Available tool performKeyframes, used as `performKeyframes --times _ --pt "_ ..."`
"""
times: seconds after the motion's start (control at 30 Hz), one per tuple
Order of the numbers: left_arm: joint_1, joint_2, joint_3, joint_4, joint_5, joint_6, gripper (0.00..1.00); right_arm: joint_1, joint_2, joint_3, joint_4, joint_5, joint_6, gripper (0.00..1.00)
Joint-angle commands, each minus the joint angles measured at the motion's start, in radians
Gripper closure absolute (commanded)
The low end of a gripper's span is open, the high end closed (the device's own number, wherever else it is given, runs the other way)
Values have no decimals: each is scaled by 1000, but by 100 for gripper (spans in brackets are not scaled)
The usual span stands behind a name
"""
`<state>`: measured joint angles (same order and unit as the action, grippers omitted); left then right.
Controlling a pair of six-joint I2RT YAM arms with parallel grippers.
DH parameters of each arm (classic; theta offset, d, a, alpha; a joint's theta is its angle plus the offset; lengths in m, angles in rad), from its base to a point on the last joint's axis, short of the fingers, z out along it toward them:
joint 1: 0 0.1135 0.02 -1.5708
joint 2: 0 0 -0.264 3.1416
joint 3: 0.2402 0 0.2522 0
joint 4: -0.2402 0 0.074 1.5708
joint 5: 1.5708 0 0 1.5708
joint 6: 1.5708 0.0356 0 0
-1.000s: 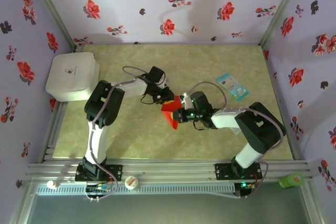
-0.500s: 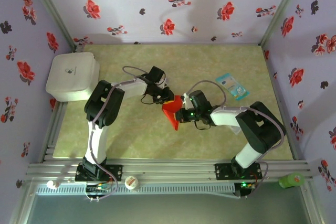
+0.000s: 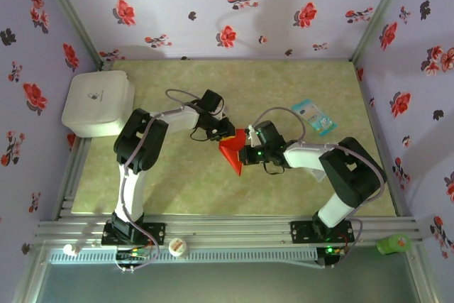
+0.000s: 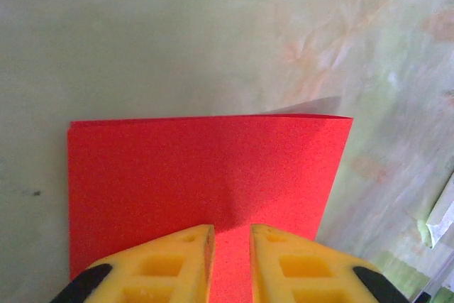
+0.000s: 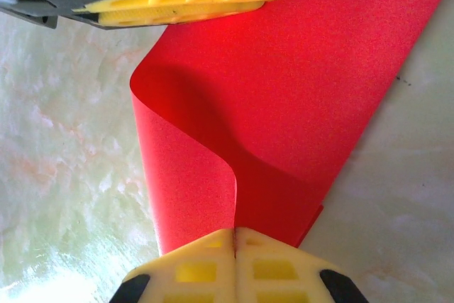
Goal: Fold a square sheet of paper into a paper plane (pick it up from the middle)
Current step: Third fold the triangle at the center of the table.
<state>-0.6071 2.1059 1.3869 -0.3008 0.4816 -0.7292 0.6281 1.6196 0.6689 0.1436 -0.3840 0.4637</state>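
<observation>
The square sheet of paper (image 3: pixel 231 154) is bright red and lies mid-table, partly folded over itself. My left gripper (image 3: pixel 227 133) rests on its far edge. In the left wrist view the paper (image 4: pixel 206 175) lies flat under the left gripper (image 4: pixel 231 228), and red shows through the narrow gap between the yellow fingertips. My right gripper (image 3: pixel 245 155) is at the paper's right side. In the right wrist view the right gripper (image 5: pixel 235 230) is shut on a raised, curling flap of the paper (image 5: pixel 305 83), with a left finger (image 5: pixel 177 1) lying across the far edge.
A white box (image 3: pixel 98 102) sits at the table's far left. A light-blue-and-white packet (image 3: pixel 313 116) lies right of the arms' work area. A green object (image 3: pixel 394 244) and a white cap (image 3: pixel 177 247) rest on the near rail.
My right gripper has drawn slightly away from the left gripper and down with the red flap, so the paper looks more folded over. The left gripper has stayed put.
</observation>
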Motion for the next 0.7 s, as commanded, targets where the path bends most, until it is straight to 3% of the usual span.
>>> performKeyframes --times 0.0,0.67 --pt "-6 -15 -19 -63 -40 6 78 -7 0 31 -10 24 -17 100" --pt "-6 -20 -14 -66 -40 5 78 -7 33 46 -12 28 -13 100"
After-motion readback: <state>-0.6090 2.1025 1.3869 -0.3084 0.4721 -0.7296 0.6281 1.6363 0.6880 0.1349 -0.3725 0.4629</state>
